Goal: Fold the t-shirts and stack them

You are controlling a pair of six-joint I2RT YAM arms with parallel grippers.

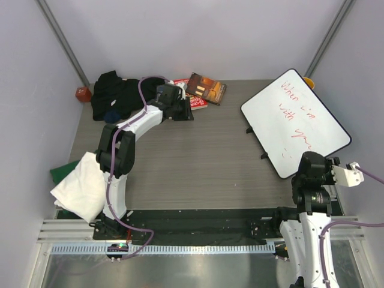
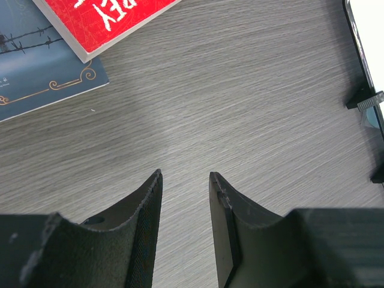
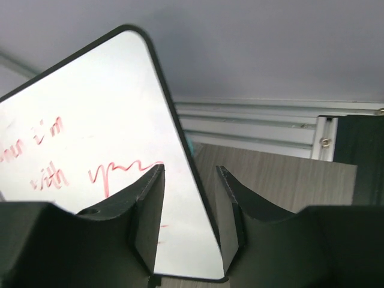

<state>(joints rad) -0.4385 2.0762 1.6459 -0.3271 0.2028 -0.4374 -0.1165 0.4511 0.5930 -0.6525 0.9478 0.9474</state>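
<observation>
A crumpled black t-shirt [image 1: 117, 93] lies in a heap at the back left of the table. A folded white t-shirt [image 1: 81, 187] rests at the near left with a green one [image 1: 60, 173] showing under it. My left gripper [image 1: 185, 113] [image 2: 185, 174] hovers just right of the black t-shirt, over bare table. It is open and nothing lies between its fingers. At the near right my right gripper [image 1: 312, 163] [image 3: 190, 168] stands open, and the whiteboard's black edge [image 3: 186, 144] runs across the gap between its fingers.
Three books, one red [image 1: 195, 100] [image 2: 114, 18], one dark and one blue [image 1: 206, 88] [image 2: 42, 72], lie at the back by the left gripper. A whiteboard [image 1: 294, 120] with red writing stands tilted at the right. An orange object [image 1: 83, 94] sits in the back left corner.
</observation>
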